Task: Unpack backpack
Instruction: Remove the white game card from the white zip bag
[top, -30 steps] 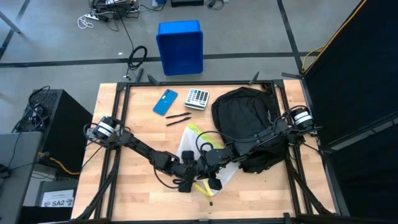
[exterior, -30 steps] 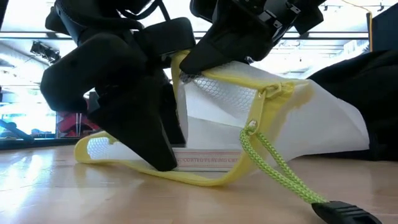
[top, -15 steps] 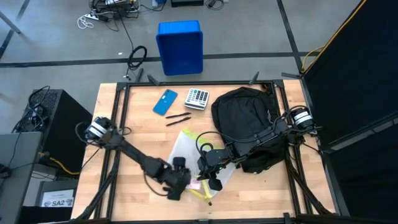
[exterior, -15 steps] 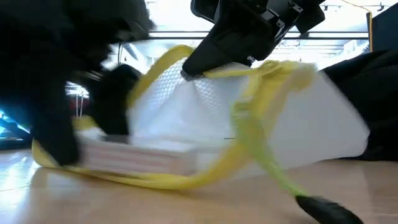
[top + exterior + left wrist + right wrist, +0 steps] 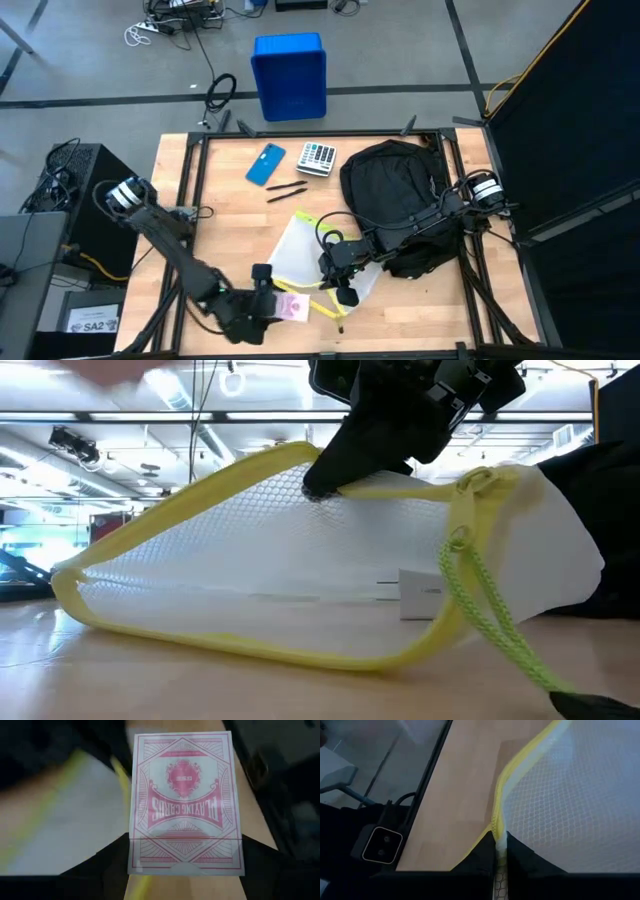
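Note:
The black backpack (image 5: 398,195) lies at the table's far right. In front of it is a white mesh pouch (image 5: 300,580) with a yellow zip edge, resting on its lower side. My right gripper (image 5: 338,272) is shut on the pouch's upper edge. A yellow cord (image 5: 490,625) hangs from the zip. My left gripper (image 5: 276,306), near the table's front edge and left of the pouch, is shut on a red-and-white playing-card box (image 5: 184,795). A small white thing (image 5: 425,595) shows inside the pouch. My left gripper pinches the card box between its two fingers by its two long sides, near one short end (image 5: 186,862). The fingers (image 5: 107,862) lie along the box. Its printed face is up, and it sticks out ahead of the fingers, clear of the table. My right gripper pinches the pouch's yellow zip edge (image 5: 497,837) between its two fingers, slanting down from the right. It holds the upper lip (image 5: 325,478) raised, so the mouth gapes toward the table's left. The lower lip lies on the table.
A blue phone (image 5: 265,163), a calculator (image 5: 317,157) and two black pens (image 5: 287,190) lie at the table's far middle. A blue bin (image 5: 290,75) stands on the floor beyond the far edge. Bare wood lies at the near left.
My left gripper has drawn back out of the pouch's mouth toward the table's near left corner and risen, taking the card box out with it. The pouch's lower lip has settled flat. My right gripper keeps the upper lip raised.

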You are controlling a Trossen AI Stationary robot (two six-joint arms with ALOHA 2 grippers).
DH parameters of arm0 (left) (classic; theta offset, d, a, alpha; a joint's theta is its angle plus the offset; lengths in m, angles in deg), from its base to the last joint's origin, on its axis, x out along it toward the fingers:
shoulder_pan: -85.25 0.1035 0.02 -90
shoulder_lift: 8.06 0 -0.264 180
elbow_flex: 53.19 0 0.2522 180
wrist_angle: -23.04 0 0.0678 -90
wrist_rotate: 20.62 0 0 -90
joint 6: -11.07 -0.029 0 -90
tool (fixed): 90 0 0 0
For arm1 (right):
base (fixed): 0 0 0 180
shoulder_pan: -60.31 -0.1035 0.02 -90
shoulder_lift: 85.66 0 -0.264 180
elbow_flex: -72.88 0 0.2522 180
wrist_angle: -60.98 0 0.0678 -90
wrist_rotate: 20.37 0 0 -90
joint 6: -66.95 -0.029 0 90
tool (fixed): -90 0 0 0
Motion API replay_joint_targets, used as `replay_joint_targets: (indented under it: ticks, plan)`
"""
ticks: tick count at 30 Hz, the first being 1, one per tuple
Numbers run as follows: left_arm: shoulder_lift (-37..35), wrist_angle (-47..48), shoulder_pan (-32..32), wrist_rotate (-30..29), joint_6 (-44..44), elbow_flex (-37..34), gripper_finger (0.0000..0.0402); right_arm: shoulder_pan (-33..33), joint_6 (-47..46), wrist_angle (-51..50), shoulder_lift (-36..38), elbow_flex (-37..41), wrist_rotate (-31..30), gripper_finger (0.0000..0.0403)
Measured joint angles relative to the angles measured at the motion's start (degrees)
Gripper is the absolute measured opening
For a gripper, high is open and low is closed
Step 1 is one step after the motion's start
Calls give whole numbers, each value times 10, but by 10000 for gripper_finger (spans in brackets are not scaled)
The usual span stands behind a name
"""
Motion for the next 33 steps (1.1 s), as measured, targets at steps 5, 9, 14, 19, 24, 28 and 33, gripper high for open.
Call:
replay_joint_targets:
  ticks: [5, 9, 14, 19, 24, 28, 33]
  plan:
    - [-42, 67, 19, -66, 24, -21, 255, 0, 0, 1, 0, 0, 2, 0]
    - [-82, 129, 88, -66, 101, -85, 255, 0, 0, 2, 0, 0, 2, 0]
    - [-151, 46, 231, 37, 81, -205, 255, -1, 1, 3, 0, 0, 2, 0]
    - [-194, -206, 416, 271, -41, -326, 255, -1, 11, 5, 0, 0, 3, 0]
    - [-184, -259, 588, 357, -69, -358, 255, -1, 15, 5, 0, 0, 3, 0]
    - [-172, -232, 664, 363, -94, -358, 255, -1, 24, 5, 0, 0, 3, 0]
    - [-162, -228, 688, 366, -117, -357, 268, -1, 29, 5, 0, 0, 3, 0]
